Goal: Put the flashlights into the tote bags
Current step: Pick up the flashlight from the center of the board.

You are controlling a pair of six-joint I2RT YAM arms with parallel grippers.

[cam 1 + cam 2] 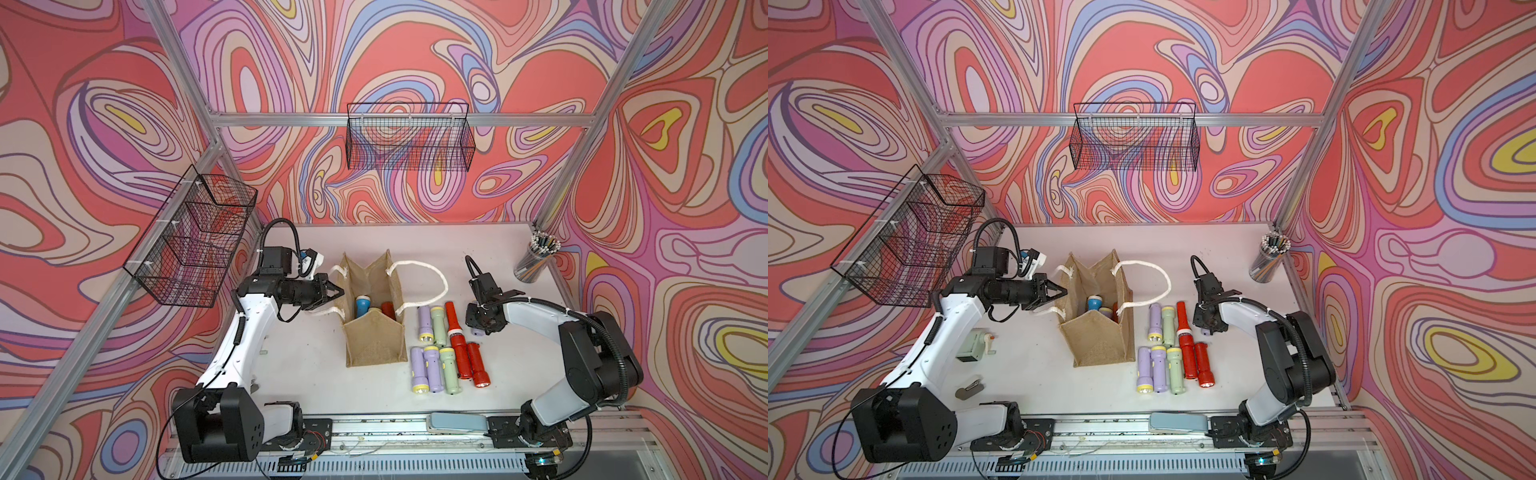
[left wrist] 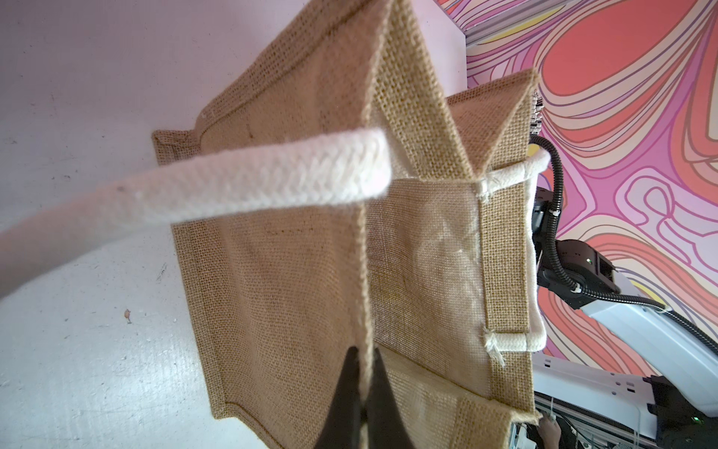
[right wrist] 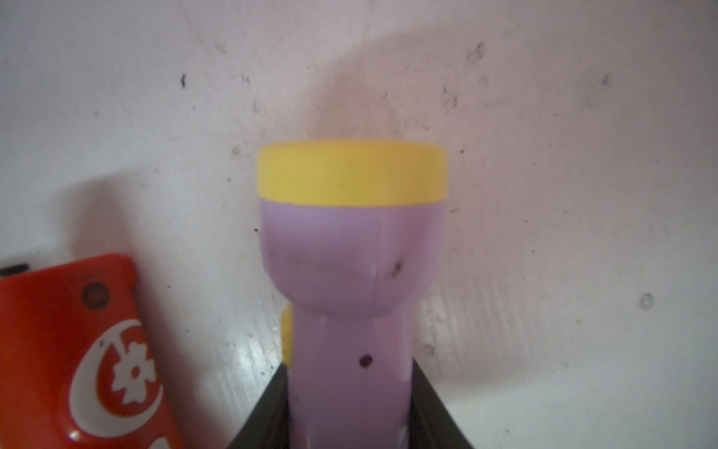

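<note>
The left end effector [image 1: 337,292] reaches the tote bag [image 1: 374,340] from the bag's left. In the left wrist view its fingers [image 2: 351,388] are pressed together on the bag's jute wall, just beside a white rope handle [image 2: 272,175]. The tote bag stands upright and open-mouthed near the middle of the worktop [image 1: 291,365]. A blue flashlight [image 1: 362,305] and a red flashlight [image 1: 387,309] stand inside it. Just right of the bag, more flashlights [image 1: 437,326] in lilac, pale green and red lie on the worktop in two rows. Right of those rows, further from the bag, the right end effector [image 1: 482,330] points down. In the right wrist view its fingers [image 3: 427,396] are closed against both sides of a lilac flashlight [image 3: 349,248] with a yellow head. Whether that flashlight rests on the worktop cannot be told. A cup of pencils [image 1: 534,259] stands far right of the bag, at the back corner.
</note>
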